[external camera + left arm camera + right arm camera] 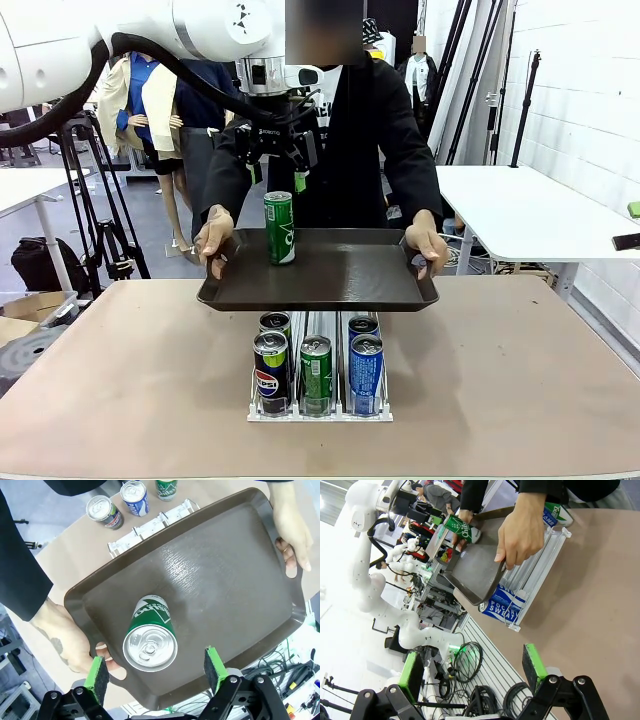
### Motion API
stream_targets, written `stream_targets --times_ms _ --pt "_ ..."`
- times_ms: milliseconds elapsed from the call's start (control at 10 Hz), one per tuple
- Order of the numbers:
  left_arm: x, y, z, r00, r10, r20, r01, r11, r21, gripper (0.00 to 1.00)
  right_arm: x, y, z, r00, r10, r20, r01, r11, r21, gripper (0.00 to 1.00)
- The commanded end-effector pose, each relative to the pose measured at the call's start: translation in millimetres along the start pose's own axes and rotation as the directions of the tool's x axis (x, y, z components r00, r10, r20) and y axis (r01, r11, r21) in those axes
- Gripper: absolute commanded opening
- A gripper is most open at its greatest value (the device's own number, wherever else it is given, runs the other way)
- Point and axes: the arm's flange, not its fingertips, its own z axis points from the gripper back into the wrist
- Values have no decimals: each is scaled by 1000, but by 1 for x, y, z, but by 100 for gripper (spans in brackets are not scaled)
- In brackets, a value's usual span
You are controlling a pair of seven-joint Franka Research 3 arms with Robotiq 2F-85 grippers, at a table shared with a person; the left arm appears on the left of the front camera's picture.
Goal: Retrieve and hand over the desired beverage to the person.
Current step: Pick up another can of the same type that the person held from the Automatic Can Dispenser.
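— Where is the drink?
— The green can (279, 228) stands upright on the tray (360, 275), toward its left end; the person's hands (213, 235) hold the tray above the rack of cans (320, 415).
— And the fingers?
— The left gripper (277, 178) hangs just above the can, fingers spread, gripping nothing; the right gripper (472, 672) is open too. It looks like the handover's end: next, a straight rise clear of the tray

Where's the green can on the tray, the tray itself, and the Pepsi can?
green can (279, 230), front view, middle of its side.
tray (350, 272), front view, bare floor beside the can.
Pepsi can (267, 381), front view, on its logo.
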Motion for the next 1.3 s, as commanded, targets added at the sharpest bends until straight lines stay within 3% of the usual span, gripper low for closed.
stream_targets --times_ms 0,300,600,900,1100,1200 --pt "0 0 1 1000 1 2 -1 1000 0 100 -2 0 -2 1000 3 10 -3 1000 -12 100" --pt "0 0 0 1000 0 0 0 1000 0 100 -2 0 -2 1000 3 10 -3 1000 -12 100" --pt "11 57 48 996 80 43 -78 996 -43 100 -2 0 -2 1000 3 10 -3 1000 -12 100" --pt "-37 149 67 967 254 20 -245 950 -196 100 -2 0 -2 1000 3 10 -3 1000 -12 100" --pt "-90 188 66 948 313 63 -271 893 -358 100 -2 0 -2 1000 3 10 -3 1000 -12 100" --pt "-122 202 54 933 351 75 -298 874 -384 100 -2 0 -2 1000 3 10 -3 1000 -12 100"
